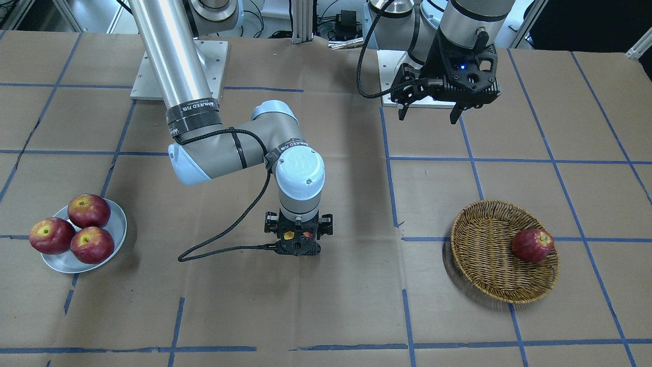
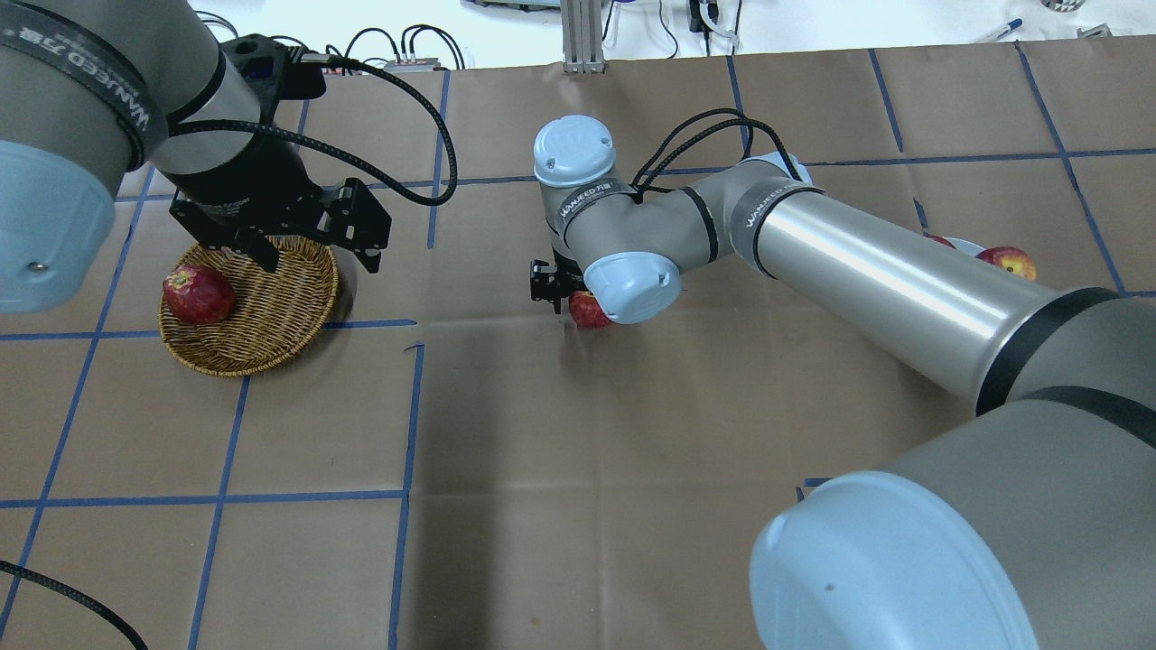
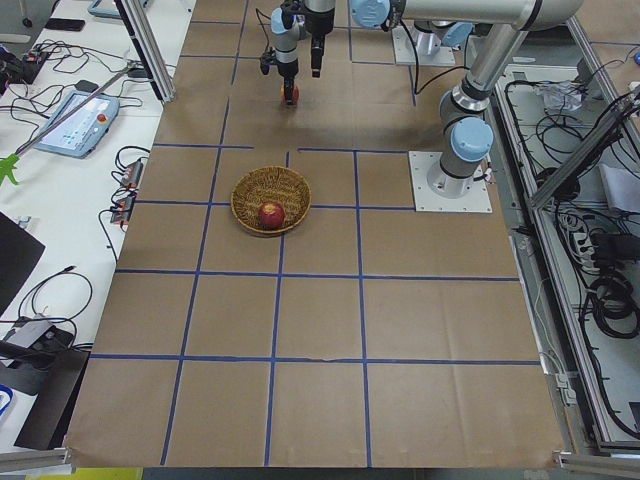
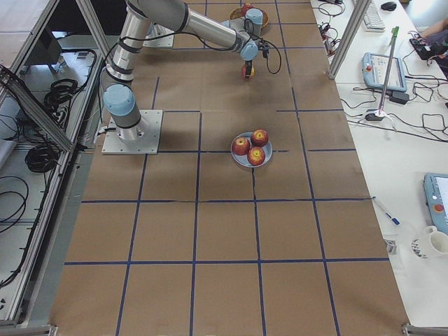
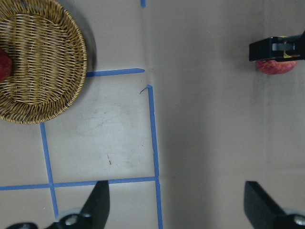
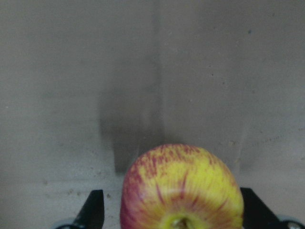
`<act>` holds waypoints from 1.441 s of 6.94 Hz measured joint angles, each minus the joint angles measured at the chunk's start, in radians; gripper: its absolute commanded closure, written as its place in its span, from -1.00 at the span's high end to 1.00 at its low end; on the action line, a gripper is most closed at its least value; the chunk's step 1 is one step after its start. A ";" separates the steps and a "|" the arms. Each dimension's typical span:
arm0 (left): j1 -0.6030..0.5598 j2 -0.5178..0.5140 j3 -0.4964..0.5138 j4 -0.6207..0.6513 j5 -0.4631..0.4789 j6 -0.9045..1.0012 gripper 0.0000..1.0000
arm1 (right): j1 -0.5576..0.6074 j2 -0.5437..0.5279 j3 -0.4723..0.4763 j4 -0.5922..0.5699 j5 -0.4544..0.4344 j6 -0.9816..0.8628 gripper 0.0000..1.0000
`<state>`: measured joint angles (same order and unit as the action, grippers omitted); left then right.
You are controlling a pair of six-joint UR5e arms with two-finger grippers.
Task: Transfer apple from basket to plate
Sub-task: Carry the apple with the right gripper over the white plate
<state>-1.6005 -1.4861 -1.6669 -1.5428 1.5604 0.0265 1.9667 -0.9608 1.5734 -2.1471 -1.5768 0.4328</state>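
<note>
The yellow, red-streaked apple appears to rest on the paper mid-table, low between the fingers of my right gripper. The jaws stand open on either side of it, with a small gap at one finger. From overhead the apple peeks out under the right wrist. My left gripper is open and empty, raised beside the wicker basket. The basket holds one dark red apple. The pale plate at the far end carries three dark red apples.
Brown paper with a blue tape grid covers the table. The right arm's elbow and black cable hang over the middle. The arm bases stand at the robot's edge of the table.
</note>
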 measured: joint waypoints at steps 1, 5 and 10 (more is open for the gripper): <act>0.000 -0.007 0.000 0.001 0.001 0.000 0.98 | -0.001 0.002 -0.003 0.001 0.000 0.000 -0.09; -0.005 -0.012 -0.003 0.001 0.001 0.000 0.98 | -0.036 -0.101 -0.033 0.054 -0.002 -0.021 -0.08; -0.010 -0.011 -0.017 0.004 0.000 0.000 0.98 | -0.481 -0.408 0.121 0.224 -0.007 -0.629 -0.06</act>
<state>-1.6103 -1.4972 -1.6841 -1.5393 1.5601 0.0261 1.4853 -1.3687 1.6947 -1.9230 -1.5834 -0.1962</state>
